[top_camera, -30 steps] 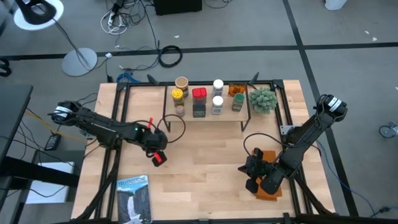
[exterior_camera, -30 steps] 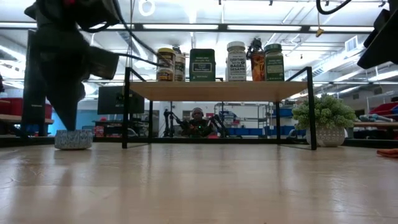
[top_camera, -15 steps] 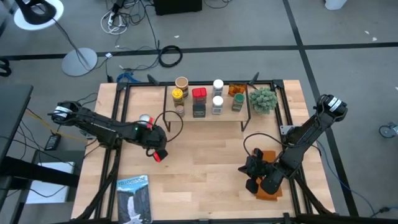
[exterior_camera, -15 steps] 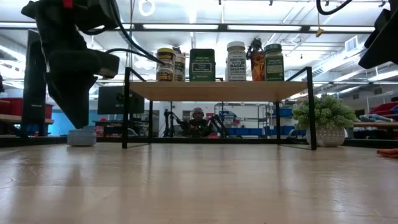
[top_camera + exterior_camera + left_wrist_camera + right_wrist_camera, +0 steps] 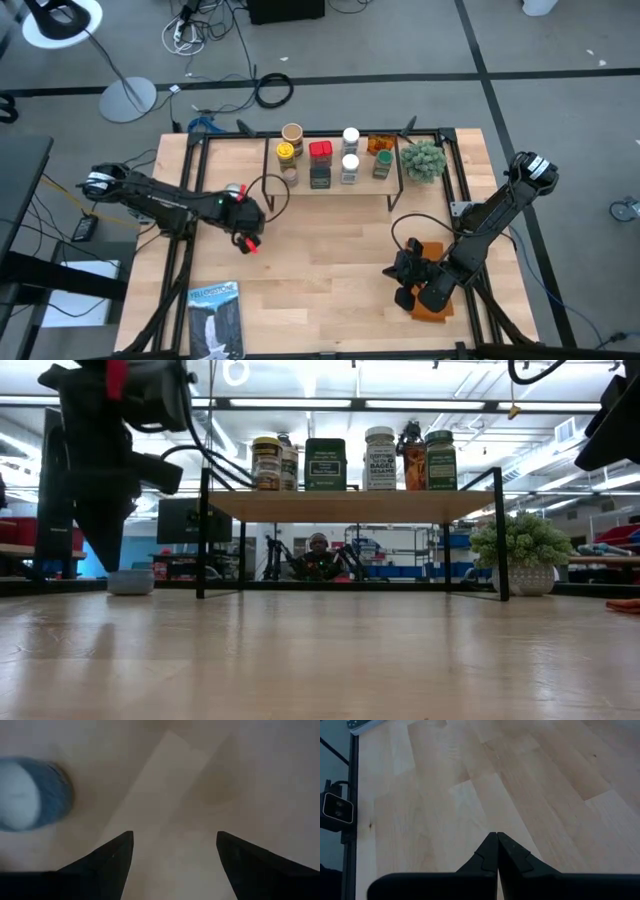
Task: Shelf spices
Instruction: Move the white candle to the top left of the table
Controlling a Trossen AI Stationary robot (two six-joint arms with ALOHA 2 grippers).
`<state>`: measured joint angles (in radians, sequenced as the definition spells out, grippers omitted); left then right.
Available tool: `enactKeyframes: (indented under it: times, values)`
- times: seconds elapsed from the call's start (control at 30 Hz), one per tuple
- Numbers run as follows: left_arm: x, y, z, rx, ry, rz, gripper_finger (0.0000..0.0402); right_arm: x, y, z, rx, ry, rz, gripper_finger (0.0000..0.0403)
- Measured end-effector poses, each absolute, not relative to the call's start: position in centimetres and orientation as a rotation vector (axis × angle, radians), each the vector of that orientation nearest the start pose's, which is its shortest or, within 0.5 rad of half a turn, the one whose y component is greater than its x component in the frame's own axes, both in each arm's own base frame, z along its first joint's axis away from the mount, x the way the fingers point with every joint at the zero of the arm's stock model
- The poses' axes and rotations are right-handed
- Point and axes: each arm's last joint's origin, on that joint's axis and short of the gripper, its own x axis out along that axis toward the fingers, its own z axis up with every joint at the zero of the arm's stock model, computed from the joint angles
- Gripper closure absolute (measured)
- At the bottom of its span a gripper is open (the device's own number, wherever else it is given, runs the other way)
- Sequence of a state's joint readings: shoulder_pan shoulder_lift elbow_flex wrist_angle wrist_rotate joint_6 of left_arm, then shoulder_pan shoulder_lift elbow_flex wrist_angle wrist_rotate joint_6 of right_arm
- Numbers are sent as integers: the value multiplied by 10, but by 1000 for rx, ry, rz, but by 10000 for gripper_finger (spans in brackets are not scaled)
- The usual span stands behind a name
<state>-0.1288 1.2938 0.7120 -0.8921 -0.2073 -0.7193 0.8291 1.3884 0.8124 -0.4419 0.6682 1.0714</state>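
Observation:
A small blue jar with a white lid [image 5: 232, 190] [image 5: 130, 582] [image 5: 25, 795] stands on its base on the table, left of the shelf [image 5: 330, 172] [image 5: 350, 505]. Several spice jars [image 5: 320, 158] [image 5: 380, 458] stand on the shelf's wood top. My left gripper [image 5: 245, 236] [image 5: 105, 550] [image 5: 175, 840] points down at bare table just on the near side of the blue jar. It is open, with nothing between its fingers. My right gripper [image 5: 405, 272] [image 5: 496, 836] is shut over the table at the near right.
A potted plant [image 5: 423, 160] [image 5: 525, 550] stands at the shelf's right end. An orange cloth [image 5: 433, 312] lies under my right arm. A blue-and-white booklet [image 5: 215, 318] lies at the near left. Bare wood stretches across the table's middle.
My left gripper has drifted a little toward the table's far left, toward the blue jar, and has tipped further down. It stays open. The jar, hidden under the arm in the high view at first, now shows beside it.

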Motion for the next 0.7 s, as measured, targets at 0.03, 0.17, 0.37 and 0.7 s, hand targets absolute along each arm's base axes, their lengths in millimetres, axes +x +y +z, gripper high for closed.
enactKeyframes:
  times: [0.03,0.17,0.37,0.7]
  values:
    - [193,-17,177,-313,1354,565,110,187,178,203,327,705,-251,401]
    - [193,-6,176,-206,1379,529,110,187,178,203,327,705,-251,401]
    - [181,10,162,-254,1474,526,110,188,178,203,330,703,-250,401]
    - [185,-7,173,-185,1349,489,110,191,174,203,334,701,-268,401]
